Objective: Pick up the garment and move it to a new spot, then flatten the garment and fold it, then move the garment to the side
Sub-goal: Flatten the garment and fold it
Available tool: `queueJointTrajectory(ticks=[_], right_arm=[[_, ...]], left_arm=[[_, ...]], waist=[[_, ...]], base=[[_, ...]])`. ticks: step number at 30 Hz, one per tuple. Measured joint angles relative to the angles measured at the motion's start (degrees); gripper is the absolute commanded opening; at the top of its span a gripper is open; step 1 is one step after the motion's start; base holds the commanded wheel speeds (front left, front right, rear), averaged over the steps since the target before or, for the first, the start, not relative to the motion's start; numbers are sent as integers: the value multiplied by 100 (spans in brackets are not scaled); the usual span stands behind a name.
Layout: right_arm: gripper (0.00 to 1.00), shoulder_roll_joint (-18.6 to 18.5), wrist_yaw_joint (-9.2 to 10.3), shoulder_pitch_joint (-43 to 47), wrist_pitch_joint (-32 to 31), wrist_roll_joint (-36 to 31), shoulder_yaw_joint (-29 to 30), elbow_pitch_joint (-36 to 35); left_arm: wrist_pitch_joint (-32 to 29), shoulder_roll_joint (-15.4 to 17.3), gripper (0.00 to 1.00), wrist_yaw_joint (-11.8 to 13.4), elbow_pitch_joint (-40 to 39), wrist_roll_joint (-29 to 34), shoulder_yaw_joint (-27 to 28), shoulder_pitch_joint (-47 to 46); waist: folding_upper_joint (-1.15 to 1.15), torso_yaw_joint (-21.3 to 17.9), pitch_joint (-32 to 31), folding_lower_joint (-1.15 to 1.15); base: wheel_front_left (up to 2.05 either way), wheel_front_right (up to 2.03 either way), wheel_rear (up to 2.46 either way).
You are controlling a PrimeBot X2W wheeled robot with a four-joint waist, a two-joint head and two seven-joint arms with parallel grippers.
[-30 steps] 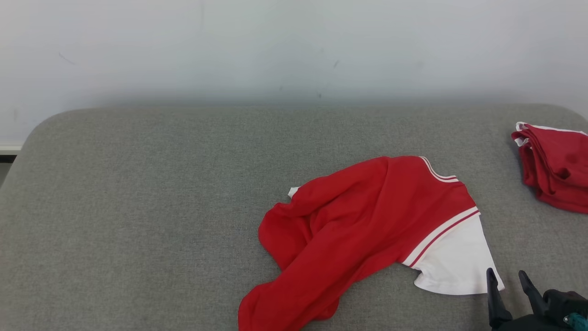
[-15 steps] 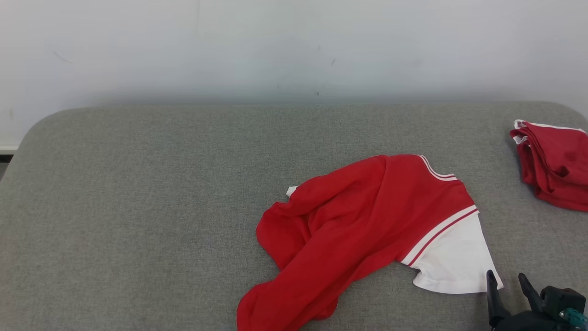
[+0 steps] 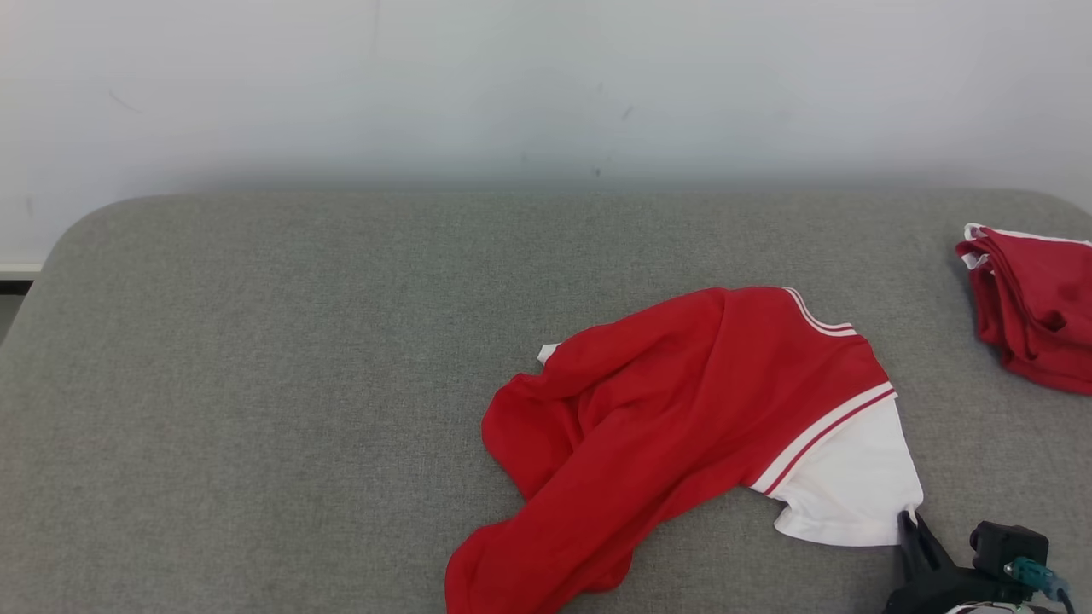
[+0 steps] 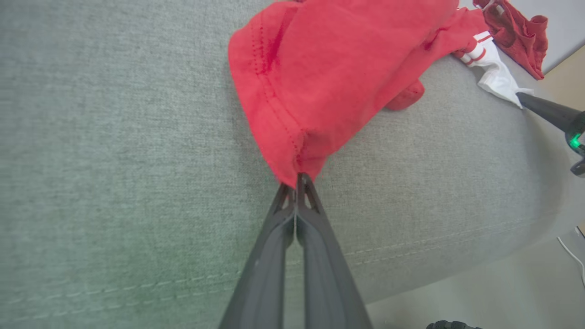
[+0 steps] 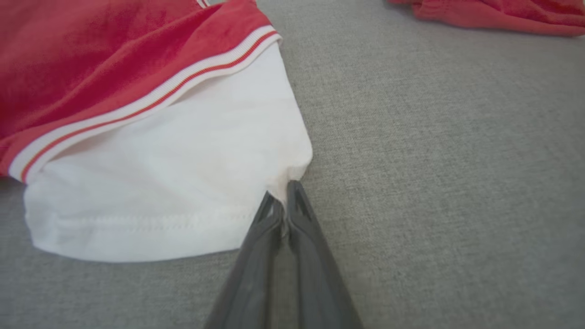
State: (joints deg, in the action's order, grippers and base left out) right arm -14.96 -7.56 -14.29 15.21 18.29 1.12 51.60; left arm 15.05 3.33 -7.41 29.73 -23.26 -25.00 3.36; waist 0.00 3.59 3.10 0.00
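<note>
The garment [image 3: 682,409] lies crumpled lower centre-right on the grey cushion [image 3: 256,384], long axis lower left to upper right. The left gripper [image 4: 297,180] is clenched on its red hem corner [image 4: 292,160], and the right gripper [image 5: 283,196] on the white sleeve [image 5: 173,183].

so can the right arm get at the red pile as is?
Probably not yet: the right gripper is shut on the white sleeve. Bare cushion lies between it and the red pile, so once released the way looks free.
</note>
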Motion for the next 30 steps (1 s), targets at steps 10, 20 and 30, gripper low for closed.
queueJointTrajectory(ticks=[10, 20, 30], right_arm=[[0, -25, 0, 718, -9, 392, 41, -1217], [0, -52, 1, 866, -18, 983, -408, -3114], [0, -625, 1, -2096, -605, 1459, -899, -3239]], left_arm=[[0, -5, 0, 0, -691, 563, 825, 272], [0, 520, 0, -1, -1937, 778, 1029, -214], [-237, 2190, 0, -10, -1471, 336, -461, -4140]], waist=[[0, -2, -109, 0], [0, -312, 50, 0], [0, -430, 685, 1]], base=[[0, 0, 0], [0, 0, 0], [0, 0, 0]])
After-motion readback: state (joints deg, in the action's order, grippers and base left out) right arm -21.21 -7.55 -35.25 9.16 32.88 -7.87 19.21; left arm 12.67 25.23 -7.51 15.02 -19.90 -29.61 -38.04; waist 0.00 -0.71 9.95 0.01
